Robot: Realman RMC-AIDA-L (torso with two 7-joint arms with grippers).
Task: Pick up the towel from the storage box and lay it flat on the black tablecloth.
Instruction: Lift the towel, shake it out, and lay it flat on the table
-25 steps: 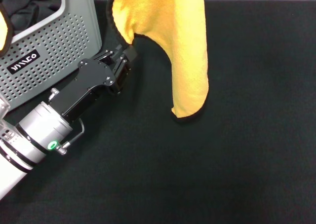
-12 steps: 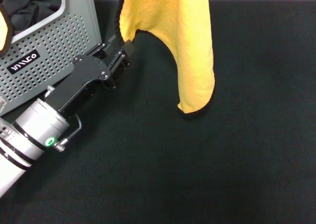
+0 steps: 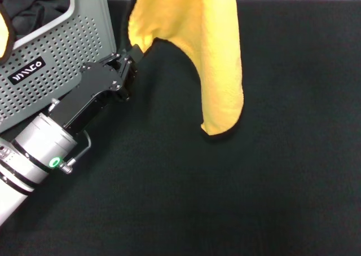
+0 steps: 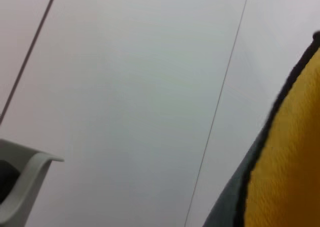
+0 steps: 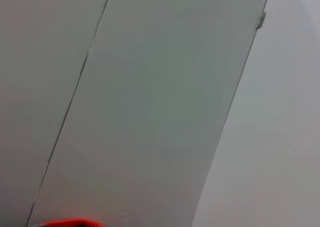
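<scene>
Across the lower and right of your head view, the black tablecloth lies bare. At left centre your left gripper reaches the towel's black-trimmed left edge; you cannot tell whether its jaws are apart or together. Your towel hangs yellow side out from above the frame's top, its tip just over the cloth. Upper left, the storage box holds a black garment.

Even, bright light fills the head view without glare; the towel blurs softly in the left wrist view.
</scene>
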